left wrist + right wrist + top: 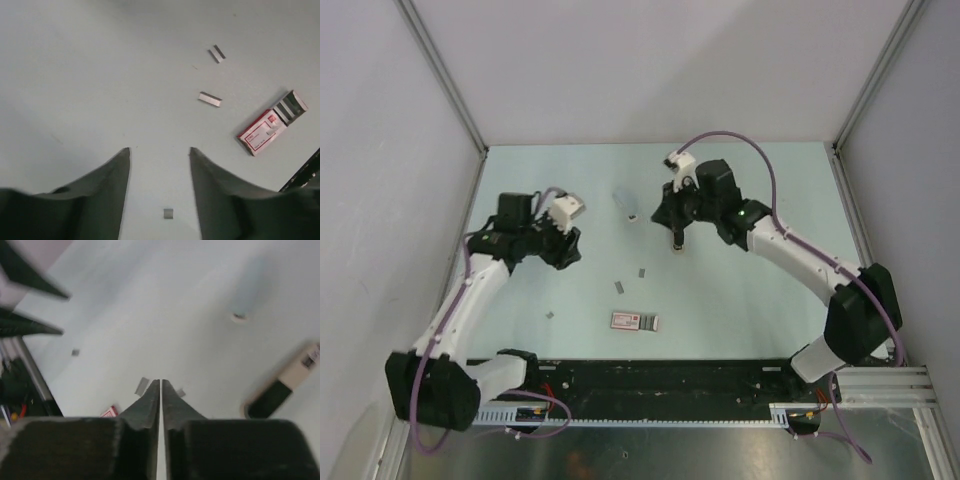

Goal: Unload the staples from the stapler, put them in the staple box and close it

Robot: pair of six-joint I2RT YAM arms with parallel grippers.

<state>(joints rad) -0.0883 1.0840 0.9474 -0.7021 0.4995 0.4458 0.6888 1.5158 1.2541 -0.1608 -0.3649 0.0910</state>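
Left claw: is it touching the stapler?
Apart. Top external view shows bare table between the open left claw and the stapler.

Pale mint tabletop (740, 290) — plain grey-white walls (660, 70) on three sides, aluminium corner posts (445, 80).

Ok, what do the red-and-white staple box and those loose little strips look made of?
Staple box: matte red-and-white printed shell, plastic or card, I cannot tell which; the open end shows grey ribs that look metallic. Loose strips: thin, flat grey pieces with a pale sheen along the edge, probably metal staples.
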